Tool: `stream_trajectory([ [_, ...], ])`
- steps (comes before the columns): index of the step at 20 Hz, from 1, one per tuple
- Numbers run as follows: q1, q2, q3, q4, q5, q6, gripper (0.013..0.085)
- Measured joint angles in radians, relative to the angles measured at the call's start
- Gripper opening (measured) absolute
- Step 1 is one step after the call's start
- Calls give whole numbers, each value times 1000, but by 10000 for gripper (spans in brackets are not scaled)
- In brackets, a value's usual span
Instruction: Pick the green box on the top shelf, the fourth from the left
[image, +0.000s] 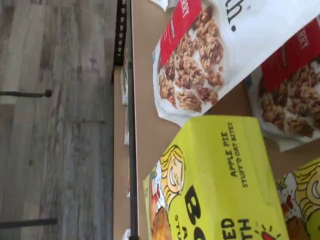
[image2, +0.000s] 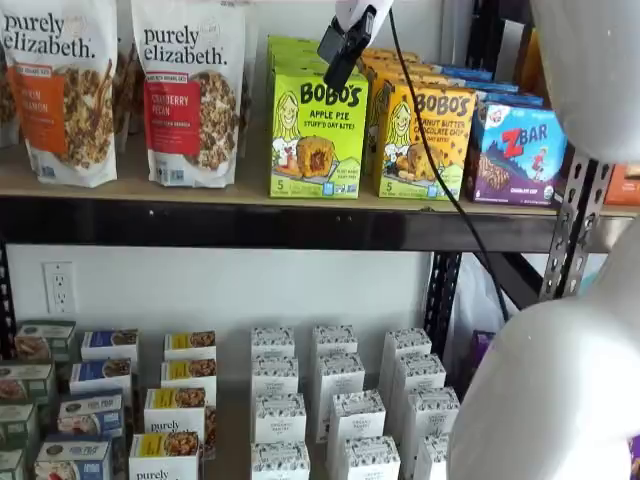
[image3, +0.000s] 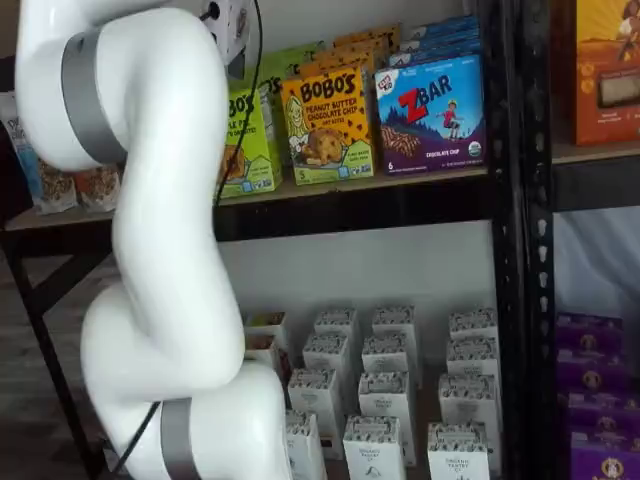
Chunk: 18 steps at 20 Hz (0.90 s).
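Observation:
The green box (image2: 316, 130) stands at the front of a row on the top shelf (image2: 150, 195), lime green with a cartoon girl and "Apple Pie" on it. In a shelf view my gripper (image2: 340, 65) hangs in front of the box's upper edge, tilted, black fingers pointing down-left. Nothing is between the fingers and the jaws stand wide. The wrist view looks onto the green box (image: 220, 175) from close above, standing on the tan board (image: 150, 130); two thin dark fingers show at the left edge, wide apart. My arm partly covers the green box (image3: 245, 140) in a shelf view.
A cranberry granola bag (image2: 188, 90) stands left of the green box, a yellow-orange Bobo's box (image2: 425, 140) and a blue ZBar box (image2: 520, 150) to its right. White boxes (image2: 335, 400) fill the lower shelf. A black upright (image2: 575, 220) stands at the right.

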<state>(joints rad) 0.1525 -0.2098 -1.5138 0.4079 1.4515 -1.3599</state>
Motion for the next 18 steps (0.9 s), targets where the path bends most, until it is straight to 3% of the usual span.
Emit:
stream_trajectory([
  [12,-3,88,-114,-72,129,-4,850],
  [18,9,103,-126,-111,147,2,850],
])
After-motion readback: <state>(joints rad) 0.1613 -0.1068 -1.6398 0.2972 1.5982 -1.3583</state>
